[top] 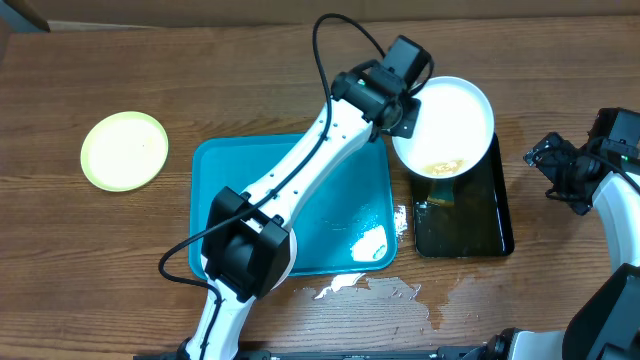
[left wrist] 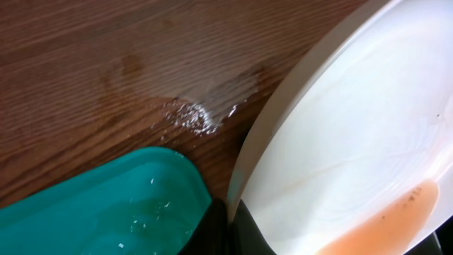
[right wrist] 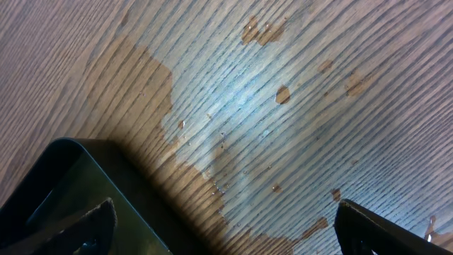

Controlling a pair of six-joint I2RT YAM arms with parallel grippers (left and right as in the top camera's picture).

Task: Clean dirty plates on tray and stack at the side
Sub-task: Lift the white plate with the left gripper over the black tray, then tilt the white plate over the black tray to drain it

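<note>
A white plate (top: 452,118) is pinched at its rim by the left fingers (left wrist: 244,235). It is held tilted, reaching out ahead and to the right of them. That it hangs over the far end of the black tray (top: 470,215) is shown only by the overhead view. Orange liquid (left wrist: 386,223) pooled at the plate's low edge is plain only in the left wrist view; from overhead it is seen merely as a yellowish smear.

The teal tray (top: 300,190) lies behind the left fingers, under the left arm. In the wrist view one rounded, droplet-flecked corner of it is seen just beside them, and a wet patch (left wrist: 191,117) on the worktop (top: 250,90) is seen ahead of them. A yellow-green plate (top: 124,150), shown only overhead, rests on the worktop well to the left of these fingers, apart from the teal tray.

The right fingers (right wrist: 382,227) are spread wide with nothing between them, above wet worktop. A corner of the black tray is seen just beside one of them.

The left fingers are cut off at the bottom of the wrist view and covered by the wrist from overhead, so the exact grip on the rim cannot be made out. Much of the teal tray is hidden by the arm.
</note>
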